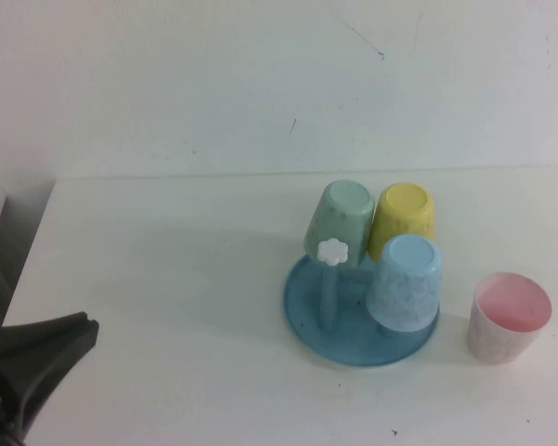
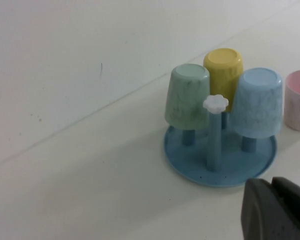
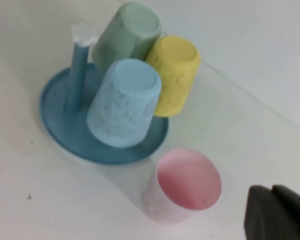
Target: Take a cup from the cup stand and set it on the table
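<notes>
The pinkish-white cup (image 1: 508,319) stands upright on the white table (image 1: 167,279), just right of the cup stand (image 1: 309,311), apart from it; its pink inside shows in the right wrist view (image 3: 182,187). The blue stand has one bare peg with a white flower cap (image 1: 333,251). My left gripper (image 1: 86,327) is shut and empty at the front left, far from the stand; its tips show in the left wrist view (image 2: 270,184). My right gripper (image 3: 270,190) is shut and empty, a short way from the cup; it is outside the high view.
Mint green (image 1: 341,221), yellow (image 1: 403,219) and light blue (image 1: 405,282) cups hang upside down on the stand's other pegs. A white wall (image 1: 260,84) rises behind the table. The table's left edge (image 1: 28,260) borders a darker gap.
</notes>
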`<state>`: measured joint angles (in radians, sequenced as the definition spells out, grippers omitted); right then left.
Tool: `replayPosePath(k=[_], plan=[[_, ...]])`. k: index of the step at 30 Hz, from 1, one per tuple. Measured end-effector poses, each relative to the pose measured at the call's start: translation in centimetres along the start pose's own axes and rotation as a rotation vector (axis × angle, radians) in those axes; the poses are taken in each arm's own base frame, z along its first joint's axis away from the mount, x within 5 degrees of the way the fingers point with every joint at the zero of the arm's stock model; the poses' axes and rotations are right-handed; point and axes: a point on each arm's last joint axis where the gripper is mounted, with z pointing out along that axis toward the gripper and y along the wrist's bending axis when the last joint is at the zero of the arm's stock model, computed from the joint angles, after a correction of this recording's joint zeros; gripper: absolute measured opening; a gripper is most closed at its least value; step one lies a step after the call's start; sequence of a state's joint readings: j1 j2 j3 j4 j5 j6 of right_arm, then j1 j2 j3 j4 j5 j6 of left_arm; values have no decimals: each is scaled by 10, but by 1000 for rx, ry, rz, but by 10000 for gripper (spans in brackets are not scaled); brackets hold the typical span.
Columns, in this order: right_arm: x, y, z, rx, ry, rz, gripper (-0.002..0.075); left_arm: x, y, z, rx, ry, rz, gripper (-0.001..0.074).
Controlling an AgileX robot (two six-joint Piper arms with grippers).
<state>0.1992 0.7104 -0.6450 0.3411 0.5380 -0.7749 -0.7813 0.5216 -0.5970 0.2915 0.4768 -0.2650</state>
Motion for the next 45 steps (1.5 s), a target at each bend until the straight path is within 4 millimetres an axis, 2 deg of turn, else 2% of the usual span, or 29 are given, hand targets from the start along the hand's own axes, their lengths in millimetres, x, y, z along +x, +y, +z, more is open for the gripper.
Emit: replayPosePath(k=[6, 12, 39, 45], plan=[[45, 26, -9, 5, -30, 31, -1, 5, -2, 5, 19, -35, 1, -1], [66, 40, -17, 20, -71, 29, -1, 2, -3, 5, 27, -60, -3, -1], [74, 45, -16, -8, -53, 37, -2, 7, -3, 6, 24, -38, -1, -1], [74, 45, -16, -8, -53, 38, -2, 14, 4, -9, -21, -117, -53, -2]])
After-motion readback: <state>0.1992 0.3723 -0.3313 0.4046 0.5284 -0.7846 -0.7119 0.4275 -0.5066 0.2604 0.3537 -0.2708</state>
